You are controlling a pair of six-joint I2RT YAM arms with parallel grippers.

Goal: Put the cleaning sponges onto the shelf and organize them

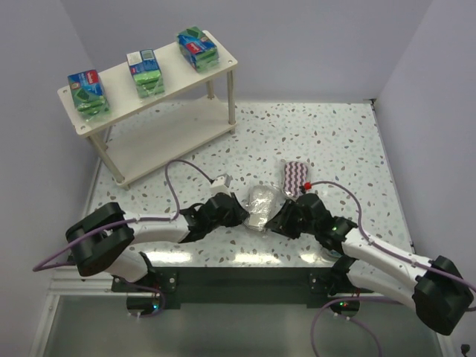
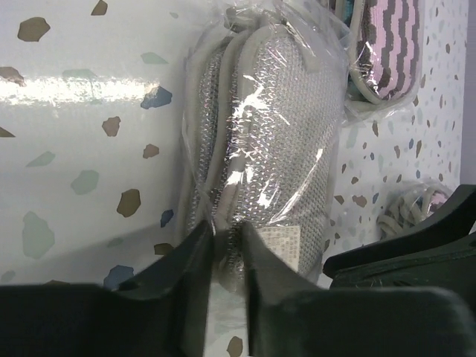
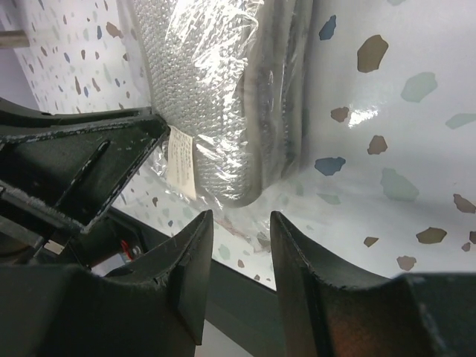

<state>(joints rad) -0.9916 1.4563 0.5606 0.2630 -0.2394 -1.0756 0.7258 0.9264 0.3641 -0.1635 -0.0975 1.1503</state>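
The silver pack [image 1: 262, 207] lies on the counter [image 1: 327, 141] between both arms, a striped pad [image 1: 295, 177] just beyond it. The left tool [image 2: 225, 238] pinches the pack's wrapped near edge; the right tool [image 3: 239, 230] stands spread just beside it, gripping nothing. Three green-and-blue packs [image 1: 144, 72] sit on the top board of the shelf [image 1: 178, 126]

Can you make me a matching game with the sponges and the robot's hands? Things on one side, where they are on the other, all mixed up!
Things:
1. green-and-blue packs
2. striped pad
3. silvery pack
4. right gripper

Places or states:
a. lying free on the table
b. pinched at its edge by the left gripper
c. on the shelf, top board
d. open, holding nothing

Pairs: 1-c, 2-a, 3-b, 4-d
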